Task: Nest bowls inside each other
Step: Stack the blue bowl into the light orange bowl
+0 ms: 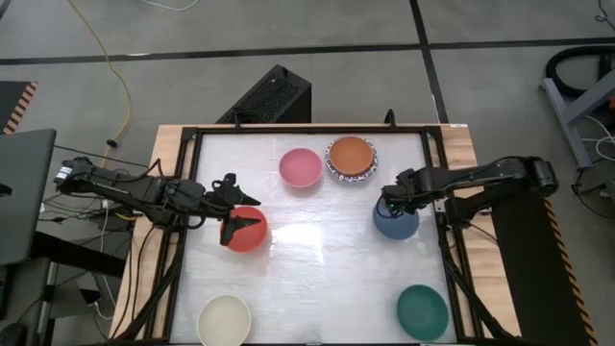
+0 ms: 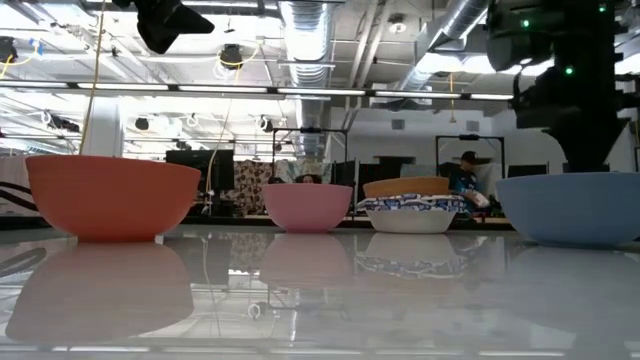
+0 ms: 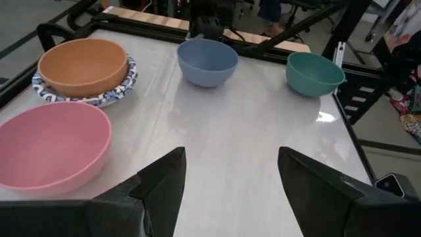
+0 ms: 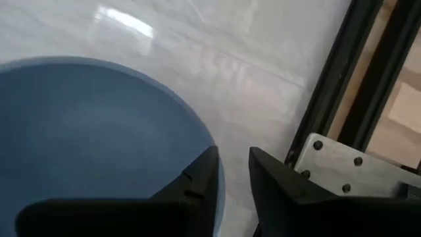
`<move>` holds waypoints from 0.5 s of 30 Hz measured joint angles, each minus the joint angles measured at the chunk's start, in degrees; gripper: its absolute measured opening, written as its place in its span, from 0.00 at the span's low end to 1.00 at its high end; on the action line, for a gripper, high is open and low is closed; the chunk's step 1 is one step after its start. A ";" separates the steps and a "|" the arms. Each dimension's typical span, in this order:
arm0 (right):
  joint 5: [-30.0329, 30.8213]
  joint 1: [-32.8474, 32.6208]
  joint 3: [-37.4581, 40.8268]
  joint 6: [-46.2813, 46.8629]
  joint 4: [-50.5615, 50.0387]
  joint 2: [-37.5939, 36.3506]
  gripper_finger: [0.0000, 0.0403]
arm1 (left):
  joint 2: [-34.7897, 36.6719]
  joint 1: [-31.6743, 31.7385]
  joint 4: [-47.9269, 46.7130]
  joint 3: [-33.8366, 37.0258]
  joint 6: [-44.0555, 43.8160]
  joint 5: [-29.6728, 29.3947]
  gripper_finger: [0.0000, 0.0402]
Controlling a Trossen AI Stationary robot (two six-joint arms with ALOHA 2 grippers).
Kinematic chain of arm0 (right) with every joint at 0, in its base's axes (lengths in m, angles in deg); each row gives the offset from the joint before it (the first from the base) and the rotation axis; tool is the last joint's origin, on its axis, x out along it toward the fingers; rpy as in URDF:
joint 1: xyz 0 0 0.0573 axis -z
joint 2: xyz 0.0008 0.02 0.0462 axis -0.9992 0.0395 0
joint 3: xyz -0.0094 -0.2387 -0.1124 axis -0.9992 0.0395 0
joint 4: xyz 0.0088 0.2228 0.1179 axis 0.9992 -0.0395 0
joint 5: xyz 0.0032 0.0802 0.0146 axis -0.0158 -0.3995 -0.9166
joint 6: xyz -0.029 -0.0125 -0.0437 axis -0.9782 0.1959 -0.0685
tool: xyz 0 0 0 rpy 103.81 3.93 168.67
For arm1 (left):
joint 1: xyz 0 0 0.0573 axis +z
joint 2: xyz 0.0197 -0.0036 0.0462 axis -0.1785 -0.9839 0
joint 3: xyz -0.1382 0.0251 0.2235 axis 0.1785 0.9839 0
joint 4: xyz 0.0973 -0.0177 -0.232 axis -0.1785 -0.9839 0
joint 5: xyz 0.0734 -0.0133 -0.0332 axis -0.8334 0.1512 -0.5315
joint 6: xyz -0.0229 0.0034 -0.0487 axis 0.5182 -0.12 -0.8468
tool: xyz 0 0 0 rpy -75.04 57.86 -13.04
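Observation:
My left gripper (image 1: pixel 235 204) (image 3: pixel 230 158) hangs open above the red bowl (image 1: pixel 248 231) (image 2: pixel 110 195), well clear of it, with nothing between its fingers. My right gripper (image 1: pixel 392 199) (image 4: pixel 231 161) points down at the blue bowl (image 1: pixel 396 221) (image 3: pixel 207 60), slightly open; one finger stands over the bowl's inside, the other outside its rim. The blue bowl rests on its base on the table. An orange bowl (image 1: pixel 351 152) sits nested in a white bowl with a blue patterned rim (image 1: pixel 368 169). The pink bowl (image 1: pixel 300 167), cream bowl (image 1: pixel 225 320) and teal bowl (image 1: pixel 423 310) stand alone. My right gripper straddles the blue bowl's rim (image 4: pixel 216 153) on the side toward the table's right edge, coming from above. I cannot tell whether either finger touches the rim. The bowl stands upright on the table.
A black frame (image 1: pixel 437 192) runs around the white tabletop, close beside the blue bowl on the right. Bare tabletop (image 1: pixel 327 269) lies in the middle between the bowls. The room beyond the far edge shows desks and a person (image 2: pixel 465 170).

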 joint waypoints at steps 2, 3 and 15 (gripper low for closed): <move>-0.01 0.00 0.91 0.12 0.04 0.02 0.32 | 0.00 0.00 -0.04 0.00 0.00 0.00 0.58; -0.24 0.00 1.21 0.13 0.15 0.02 0.34 | 0.00 0.00 -0.06 0.00 0.02 0.00 0.58; -0.99 0.00 1.48 0.26 0.71 0.02 0.53 | 0.00 0.00 -1.31 0.00 0.04 0.00 0.58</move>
